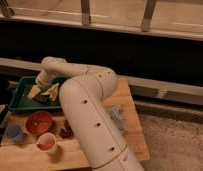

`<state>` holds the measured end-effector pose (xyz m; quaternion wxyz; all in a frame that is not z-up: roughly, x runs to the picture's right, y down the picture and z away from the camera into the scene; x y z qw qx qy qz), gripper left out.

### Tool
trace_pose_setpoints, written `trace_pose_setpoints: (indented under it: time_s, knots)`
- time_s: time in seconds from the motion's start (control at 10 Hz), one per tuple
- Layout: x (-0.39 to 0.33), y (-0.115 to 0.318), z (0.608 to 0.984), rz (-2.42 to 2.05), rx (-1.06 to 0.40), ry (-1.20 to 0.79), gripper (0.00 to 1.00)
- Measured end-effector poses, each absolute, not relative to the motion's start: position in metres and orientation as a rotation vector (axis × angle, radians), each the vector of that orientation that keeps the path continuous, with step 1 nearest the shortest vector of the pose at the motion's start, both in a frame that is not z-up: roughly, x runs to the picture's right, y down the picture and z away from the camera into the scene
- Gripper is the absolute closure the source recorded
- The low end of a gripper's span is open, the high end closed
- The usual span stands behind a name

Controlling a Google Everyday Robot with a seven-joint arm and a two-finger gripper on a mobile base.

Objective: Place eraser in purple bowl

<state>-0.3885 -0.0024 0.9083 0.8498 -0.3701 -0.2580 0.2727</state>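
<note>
Eraser (41, 99): lying dark and flat on the floor of the green tray (17, 103), tucked beside a pale yellow wedge (33, 92) (53, 91), not yet lifted.

Gripper (40, 84): hanging over the tray just above the eraser, jaws standing wide and gripping nothing. Probably lining up for a pick from above, with the wedge crowding the right side.

Purple bowl (66, 131): sitting on the wooden table (132, 137) in front of the tray, clear of the white arm (90, 115). Likely calling for only a short carry. Sitting just right of it, dark purple cluster, risking a mix-up at the drop.

Counting: one eraser, one wedge, one tray, one bowl, two cups (blue cup (15, 133), white cup (47, 148)), one grey-blue pouch (117, 118) lying right of the arm.
</note>
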Motion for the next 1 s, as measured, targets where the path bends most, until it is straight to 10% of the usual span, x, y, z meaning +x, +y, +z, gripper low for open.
trace_pose_setpoints:
  time_s: [1.0]
  knots:
    - [-0.397, 0.011, 0.921, 0.54, -0.766, -0.54, 0.2]
